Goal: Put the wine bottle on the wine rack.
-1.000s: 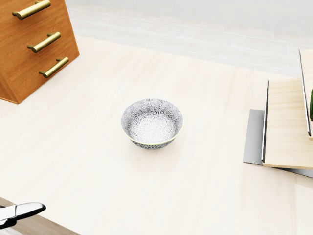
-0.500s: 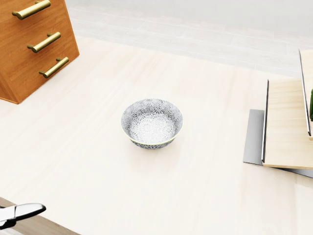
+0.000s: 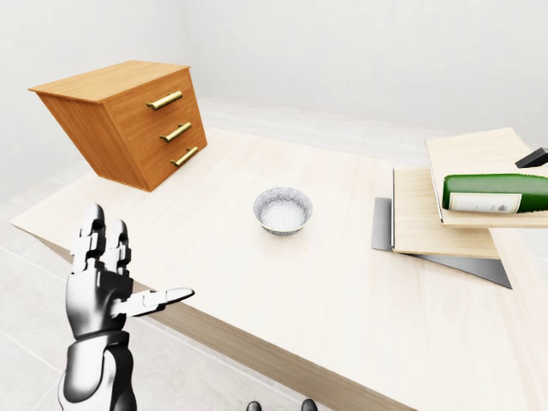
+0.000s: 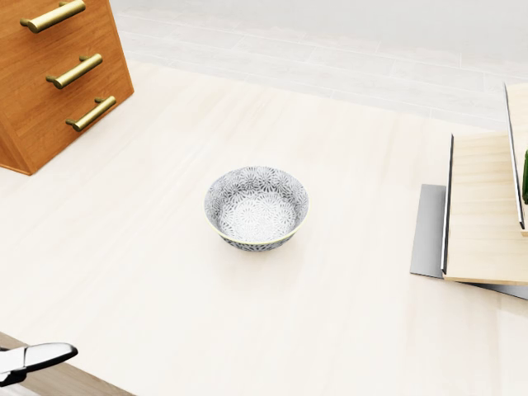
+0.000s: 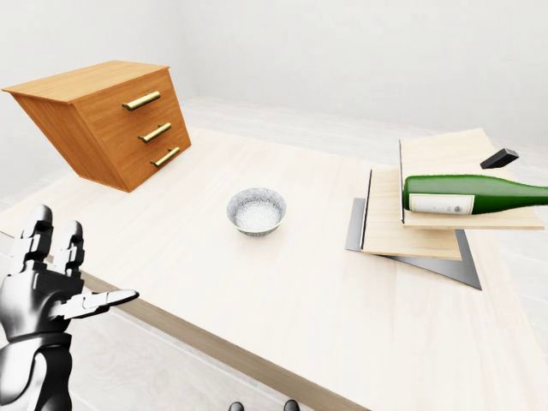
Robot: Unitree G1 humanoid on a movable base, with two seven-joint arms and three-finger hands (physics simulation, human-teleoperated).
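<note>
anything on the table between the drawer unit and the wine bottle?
Only the patterned bowl, sitting alone mid-table between the drawer unit and the wine bottle; the rest of that tabletop stretch is bare. Clearest in the right-eye view.

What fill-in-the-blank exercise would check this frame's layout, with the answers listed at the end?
1. The wine bottle lies on its ____ on the stacked wooden boards.
2. The wooden cabinet has ____ brass handles.
3. Between the cabinet and the boards stands a patterned ____.
4. The left hand is held off the table edge with its fingers ____.

Missing words: side; three; bowl; open
</note>
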